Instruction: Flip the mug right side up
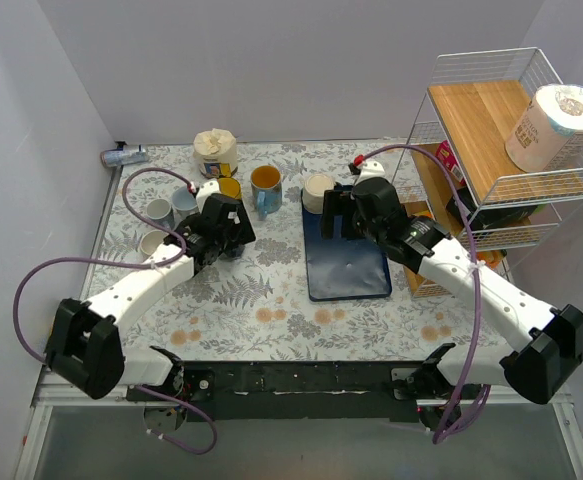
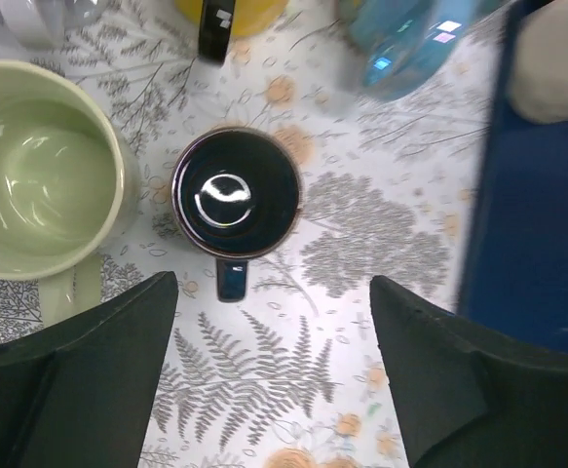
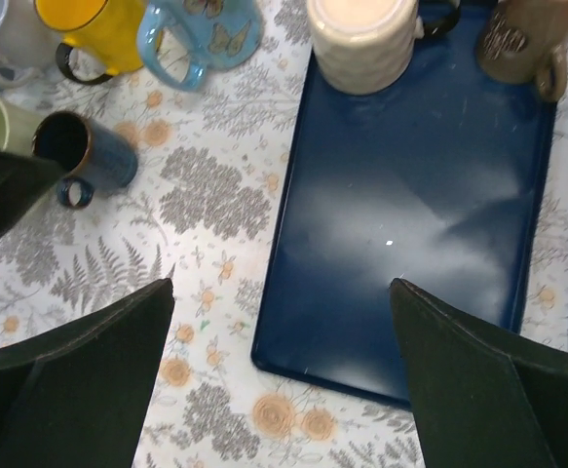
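A cream mug (image 1: 318, 191) stands upside down at the far left corner of the dark blue tray (image 1: 347, 270); in the right wrist view the mug (image 3: 362, 39) shows its flat base. My right gripper (image 1: 339, 214) is open and empty above the tray, short of the mug; its fingers (image 3: 89, 370) frame the tray's near left corner. My left gripper (image 1: 233, 232) is open and empty, hovering just near of a dark blue mug (image 2: 235, 191) that stands upright, handle toward the gripper.
A pale green mug (image 2: 30, 171), a yellow mug (image 3: 91, 24) and a blue butterfly mug (image 3: 198, 34) stand upright left of the tray. A brown mug (image 3: 517, 41) sits at the tray's far right. A wire rack (image 1: 511, 150) with a paper roll (image 1: 556, 125) stands at right.
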Controlling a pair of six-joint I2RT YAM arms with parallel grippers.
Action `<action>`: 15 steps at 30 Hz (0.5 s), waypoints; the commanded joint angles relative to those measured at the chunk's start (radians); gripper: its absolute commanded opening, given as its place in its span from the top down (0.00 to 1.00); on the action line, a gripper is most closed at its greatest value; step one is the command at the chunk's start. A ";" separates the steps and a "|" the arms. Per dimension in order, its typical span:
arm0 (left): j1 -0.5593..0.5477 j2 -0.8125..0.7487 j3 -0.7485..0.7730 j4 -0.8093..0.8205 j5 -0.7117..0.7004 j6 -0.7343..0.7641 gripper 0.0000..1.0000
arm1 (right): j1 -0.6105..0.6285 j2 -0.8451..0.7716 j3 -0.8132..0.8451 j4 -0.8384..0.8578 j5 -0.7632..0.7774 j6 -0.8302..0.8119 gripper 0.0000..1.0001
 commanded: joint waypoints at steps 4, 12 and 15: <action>-0.004 -0.232 0.051 0.002 0.099 -0.040 0.08 | -0.095 0.136 0.130 0.148 -0.067 -0.457 0.01; -0.004 -0.330 0.060 -0.016 0.197 -0.084 0.02 | -0.192 0.420 0.381 -0.074 -0.249 -1.013 0.02; -0.004 -0.356 0.040 -0.021 0.228 -0.118 0.02 | -0.221 0.518 0.465 -0.116 -0.246 -1.122 0.02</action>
